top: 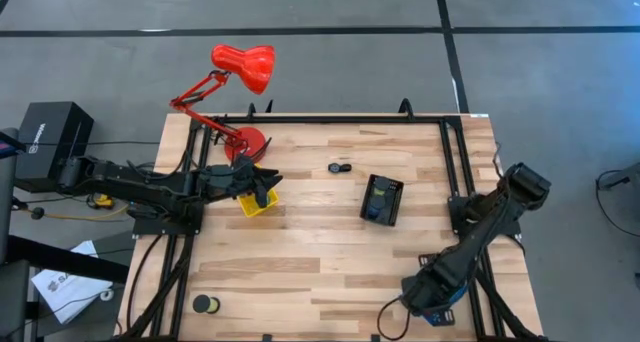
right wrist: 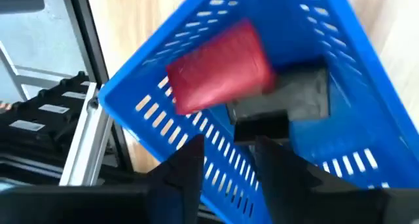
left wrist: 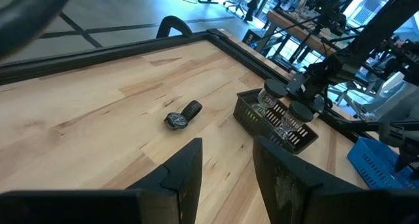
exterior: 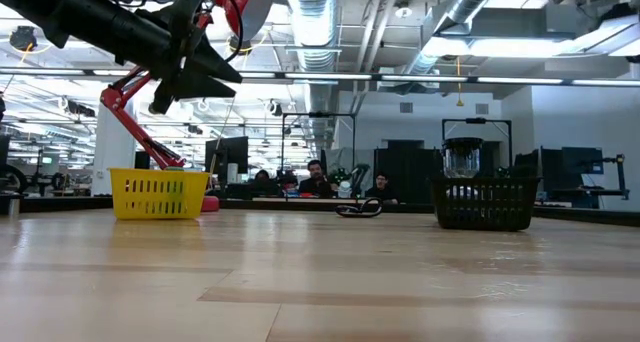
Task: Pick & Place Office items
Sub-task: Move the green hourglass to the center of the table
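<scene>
High view shows the right gripper (top: 430,294) low over the blue slotted plastic tray (top: 447,304) at the table's five o'clock corner; in the right wrist view its fingers stand slightly parted with nothing visibly between them, directly above a red rectangular block (right wrist: 219,67) and a black block (right wrist: 288,99) lying together inside that tray. Judgement: the step in hand is a deposit or retrieval at this tray; to do it well, the arm should rise vertically, keeping the fingers clear of the tray's wall so the light tray is not dragged. The left gripper (top: 262,190) hangs above the yellow slotted basket (top: 256,203) at nine o'clock, fingers parted and empty as its wrist view shows. Remaining items: a small black-and-silver watch-like piece (top: 341,167) near table centre toward twelve o'clock, and a black disc (top: 205,304) at seven o'clock. A black mesh basket (top: 382,199) holding two clear jars sits just right of centre. The red desk lamp (top: 232,82) at eleven o'clock crowds the left arm's space above the yellow basket.
</scene>
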